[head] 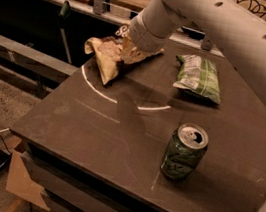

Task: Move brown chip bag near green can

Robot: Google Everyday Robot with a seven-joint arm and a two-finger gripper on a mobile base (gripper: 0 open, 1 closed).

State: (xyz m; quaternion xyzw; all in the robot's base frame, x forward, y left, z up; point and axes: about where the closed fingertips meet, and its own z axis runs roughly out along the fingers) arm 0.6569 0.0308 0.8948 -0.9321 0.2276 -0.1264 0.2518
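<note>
The brown chip bag (pixel 104 56) is crinkled, dark brown and tan, and hangs at the table's far left corner, its lower tip over the tabletop. My gripper (pixel 128 50) reaches down from the big white arm (pixel 222 26) at the upper right. It is shut on the bag's right upper part, and the bag hides most of its fingers. The green can (pixel 184 152) stands upright with its silver top showing at the front right of the table, well apart from the bag.
A green and white chip bag (pixel 199 77) lies at the back right of the dark table (pixel 94 127). A white arc (pixel 109 97) is marked on the tabletop. Rails and a bench stand behind the table, and the floor drops away to the left.
</note>
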